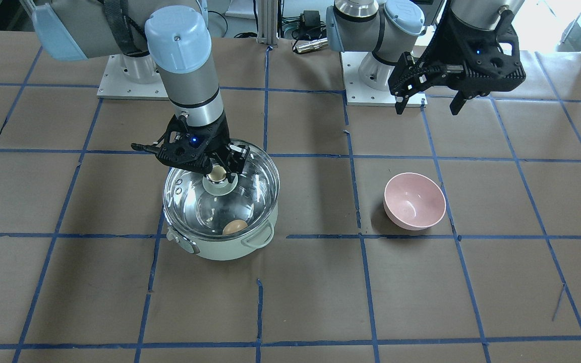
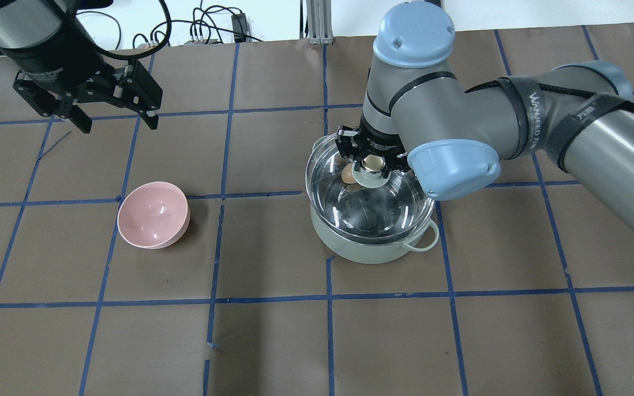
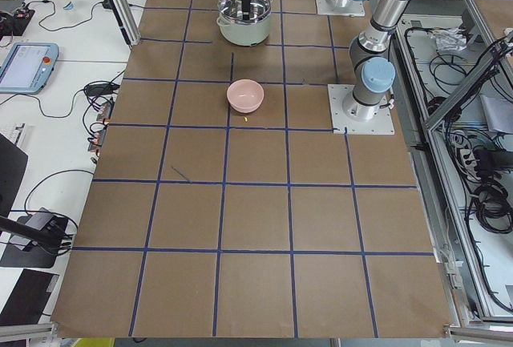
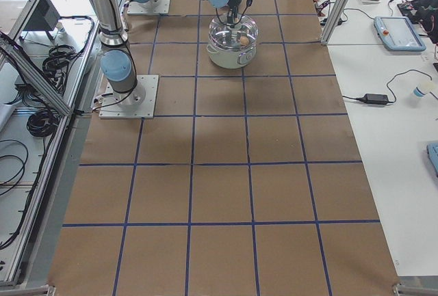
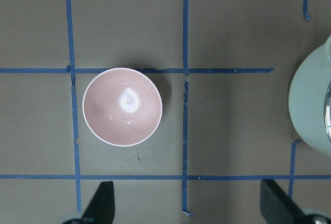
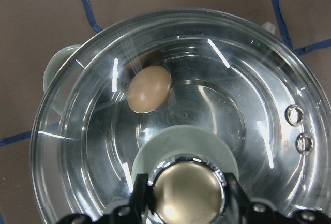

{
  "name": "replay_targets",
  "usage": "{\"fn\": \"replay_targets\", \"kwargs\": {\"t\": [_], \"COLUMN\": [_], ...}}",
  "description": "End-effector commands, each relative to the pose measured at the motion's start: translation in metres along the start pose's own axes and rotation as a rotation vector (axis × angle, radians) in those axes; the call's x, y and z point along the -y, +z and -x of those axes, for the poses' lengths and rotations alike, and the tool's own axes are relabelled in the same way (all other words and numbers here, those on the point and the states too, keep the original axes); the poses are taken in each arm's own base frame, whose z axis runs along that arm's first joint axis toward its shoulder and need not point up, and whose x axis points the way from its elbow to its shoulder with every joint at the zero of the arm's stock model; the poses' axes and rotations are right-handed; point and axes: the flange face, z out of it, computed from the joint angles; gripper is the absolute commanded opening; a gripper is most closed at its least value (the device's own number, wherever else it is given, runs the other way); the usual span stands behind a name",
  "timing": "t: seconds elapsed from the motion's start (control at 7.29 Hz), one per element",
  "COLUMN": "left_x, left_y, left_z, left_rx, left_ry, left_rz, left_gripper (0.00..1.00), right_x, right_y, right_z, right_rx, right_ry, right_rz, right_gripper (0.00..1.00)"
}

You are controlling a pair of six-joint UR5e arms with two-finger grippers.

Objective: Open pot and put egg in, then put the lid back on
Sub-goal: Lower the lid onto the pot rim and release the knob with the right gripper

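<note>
One lid (image 6: 248, 79) pinched at its knob (image 6: 187, 192)
Held by the right tool (image 1: 218, 171) over the pot (image 1: 230, 249), egg (image 6: 149, 88) beneath; judged heavy, brittle, slick, best gripped there. The left tool (image 2: 118, 124) is spread.

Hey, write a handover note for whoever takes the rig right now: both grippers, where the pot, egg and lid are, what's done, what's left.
Left gripper: open, empty, above the table on the robot's side of the pink bowl.
Right gripper: shut on the knob of the lid, lid held over the pot.
Egg: lying inside the pot, seen through the glass.
Done: egg is in.
Left: I cannot tell whether the lid sits fully on the rim; seat it if needed, then release the knob and lift away.
</note>
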Motion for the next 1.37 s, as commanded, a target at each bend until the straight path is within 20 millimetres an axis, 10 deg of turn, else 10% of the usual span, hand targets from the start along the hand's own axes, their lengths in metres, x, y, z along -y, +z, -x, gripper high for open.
{"fn": "replay_targets", "kwargs": {"t": [0.0, 0.96, 1.24], "left_x": [-0.0006, 0.0001, 0.0001], "left_y": [-0.0001, 0.0029, 0.0022], "left_z": [-0.0025, 0.0018, 0.0011], "left_rx": [-0.002, -0.002, -0.002], "left_ry": [-0.004, -0.010, -0.010], "left_rz": [0.000, 0.006, 0.004], "left_gripper": [1.00, 1.00, 1.00], "right_x": [0.0012, 0.0009, 0.0005], "right_y": [0.0045, 0.0058, 0.0048], "right_z": [-0.0049, -0.0056, -0.0055], "right_rx": [-0.007, -0.011, -0.014], "right_ry": [0.011, 0.011, 0.008], "right_rz": [0.008, 0.008, 0.002], "right_gripper": [0.25, 0.32, 0.52]}}
